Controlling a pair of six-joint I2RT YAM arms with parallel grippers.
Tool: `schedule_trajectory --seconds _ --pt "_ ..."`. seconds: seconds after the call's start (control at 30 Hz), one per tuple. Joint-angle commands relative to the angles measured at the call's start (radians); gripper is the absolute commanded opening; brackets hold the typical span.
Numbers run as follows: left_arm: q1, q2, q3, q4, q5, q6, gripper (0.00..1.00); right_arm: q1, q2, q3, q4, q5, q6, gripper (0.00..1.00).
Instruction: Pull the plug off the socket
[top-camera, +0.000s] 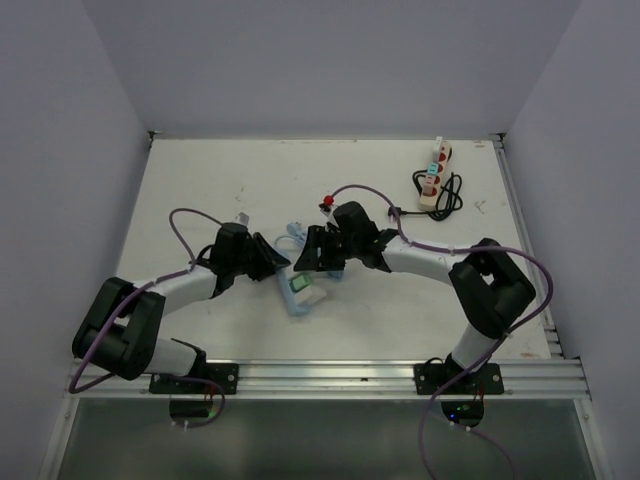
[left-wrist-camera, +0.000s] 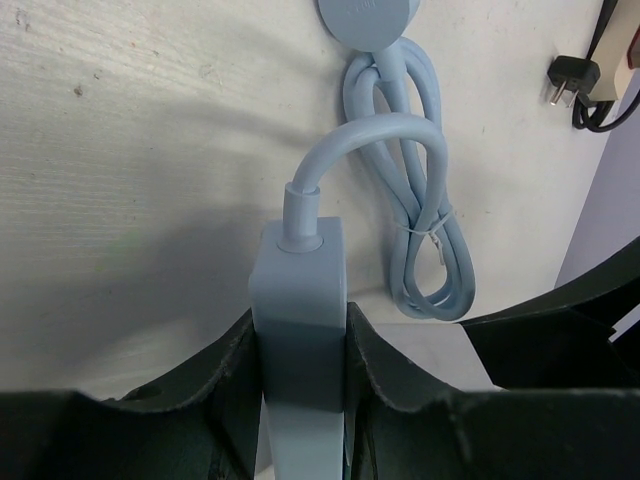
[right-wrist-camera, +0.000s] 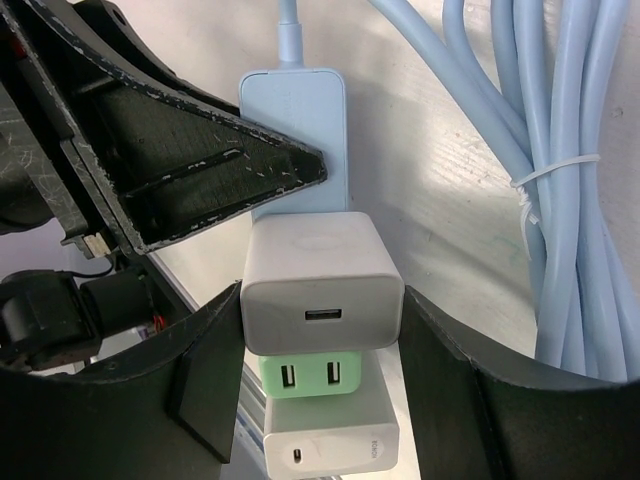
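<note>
A light blue socket strip (top-camera: 297, 290) lies near the table's middle, with its coiled blue cable (left-wrist-camera: 430, 250) behind it. Three plugs sit in a row on it: a white USB charger (right-wrist-camera: 320, 290), a green two-port charger (right-wrist-camera: 310, 378) and a white charger (right-wrist-camera: 330, 440). My left gripper (left-wrist-camera: 300, 370) is shut on the cable end of the strip (left-wrist-camera: 298, 300). My right gripper (right-wrist-camera: 320, 340) is shut on the white USB charger, one finger against each side. In the top view the right gripper (top-camera: 315, 255) meets the left gripper (top-camera: 275, 262) over the strip.
A white power strip (top-camera: 436, 175) with coloured switches and a black cable (top-camera: 452, 197) lies at the back right; its black plug (left-wrist-camera: 570, 75) shows in the left wrist view. Walls close the table on three sides. A metal rail (top-camera: 330, 375) runs along the near edge.
</note>
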Motion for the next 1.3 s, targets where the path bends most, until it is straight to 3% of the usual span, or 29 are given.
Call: schedule_trajectory --seconds 0.0,0.3,0.57,0.83,0.93,1.03,1.27 --pt "0.048 0.025 -0.031 -0.249 -0.291 0.119 0.00 -0.098 -0.123 -0.008 -0.066 0.038 -0.038 0.00" --pt "0.048 0.043 -0.008 -0.281 -0.315 0.131 0.00 -0.129 -0.129 -0.029 -0.077 0.030 -0.065 0.00" --pt "0.046 0.043 -0.013 -0.246 -0.251 0.120 0.00 -0.129 -0.115 0.009 -0.112 -0.005 -0.084 0.00" --pt "0.048 0.016 -0.001 -0.234 -0.198 0.125 0.00 -0.186 -0.277 0.076 -0.221 0.043 -0.142 0.00" --pt "0.048 0.005 -0.007 -0.222 -0.176 0.125 0.00 -0.230 -0.325 0.092 -0.298 0.135 -0.182 0.00" --pt "0.048 -0.009 -0.016 -0.205 -0.159 0.128 0.00 -0.296 -0.377 0.048 -0.321 0.225 -0.173 0.00" --pt "0.048 -0.032 -0.024 -0.182 -0.121 0.139 0.00 -0.390 -0.379 -0.105 -0.206 0.256 -0.128 0.00"
